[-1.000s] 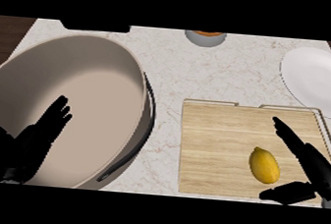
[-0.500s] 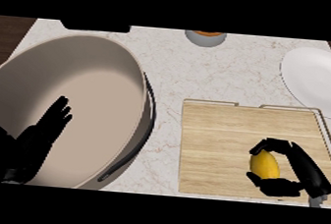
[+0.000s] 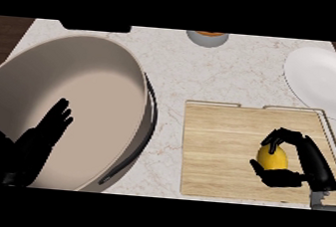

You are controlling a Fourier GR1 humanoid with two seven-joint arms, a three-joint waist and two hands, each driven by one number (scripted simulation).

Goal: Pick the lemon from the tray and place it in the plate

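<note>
A yellow lemon (image 3: 272, 159) lies on the wooden tray (image 3: 220, 149) at its right side. My right hand (image 3: 303, 161) is shut on it, fingers curled over its top and thumb under its lower end. The white plate (image 3: 322, 81) sits at the far right, beyond the tray, with nothing on it. My left hand (image 3: 28, 147) rests open at the lower left, fingers up, over the big bowl.
A large beige bowl (image 3: 109, 56) with a light rim fills the left half of the counter. A small cup with orange contents (image 3: 207, 37) stands at the far edge, and a dark object (image 3: 95, 26) lies left of it.
My right hand went from open beside the lemon to curled round it, and its grasp has tightened since. The left hand has stayed still.
</note>
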